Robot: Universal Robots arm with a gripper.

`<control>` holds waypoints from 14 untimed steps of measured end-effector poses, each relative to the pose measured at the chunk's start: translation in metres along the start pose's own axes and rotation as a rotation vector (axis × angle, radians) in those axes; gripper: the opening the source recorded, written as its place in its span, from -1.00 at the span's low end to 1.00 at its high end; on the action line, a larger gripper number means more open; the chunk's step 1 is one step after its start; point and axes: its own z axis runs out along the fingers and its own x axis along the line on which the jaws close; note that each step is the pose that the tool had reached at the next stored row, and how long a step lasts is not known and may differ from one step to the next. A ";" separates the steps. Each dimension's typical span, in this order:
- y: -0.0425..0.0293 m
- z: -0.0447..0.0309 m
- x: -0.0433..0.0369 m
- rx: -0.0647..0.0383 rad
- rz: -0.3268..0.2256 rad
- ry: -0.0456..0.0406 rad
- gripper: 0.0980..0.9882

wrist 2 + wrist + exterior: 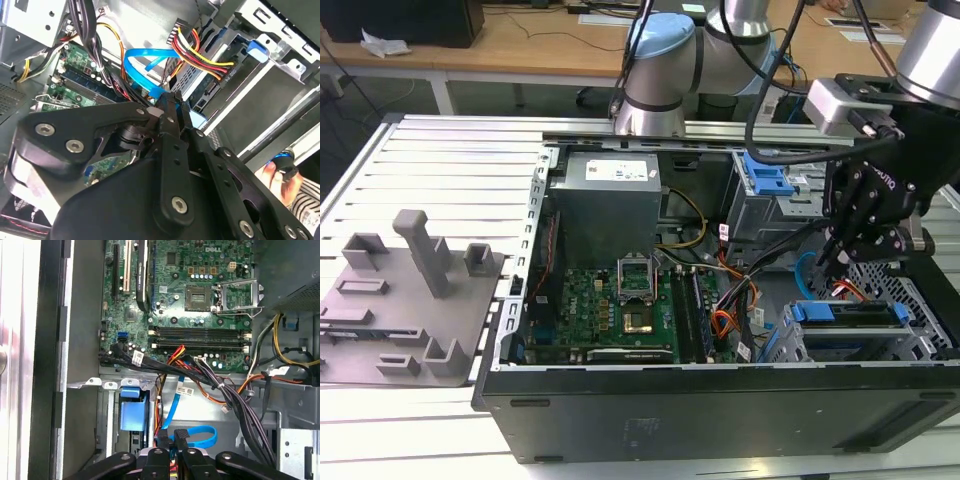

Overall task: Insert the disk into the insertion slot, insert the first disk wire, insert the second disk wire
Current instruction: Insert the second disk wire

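The disk [847, 315], in its blue carrier, lies in the insertion slot [910, 348], the low perforated bay at the case's corner on the exterior view's right. My gripper [835, 255] hangs just above the disk's inner end. Its fingers [170, 107] are shut on the plug end of the second disk wire [142, 57], a light-blue flat cable that loops beside them [200, 435]. The first disk wire [200, 52], a red, yellow and orange bundle, ends in a black plug [222, 74] at the disk's edge. The blue carrier [134, 415] sits next to my fingertips.
The motherboard [620, 300] and the grey power supply [605, 200] fill the case's left and middle. A taller grey cage with a blue latch [765, 185] stands behind the slot. Black cable bundles [220, 390] cross nearby. A grey fixture plate [410, 300] lies outside. A hand [274, 175] is close.
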 end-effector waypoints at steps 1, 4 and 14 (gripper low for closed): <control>0.0000 0.0002 0.0014 0.000 0.000 -0.0006 -0.86; 0.0001 0.0022 0.0207 0.000 -0.001 -0.0168 -0.86; -0.0189 0.0124 0.0309 -0.008 -0.002 -0.0269 -0.86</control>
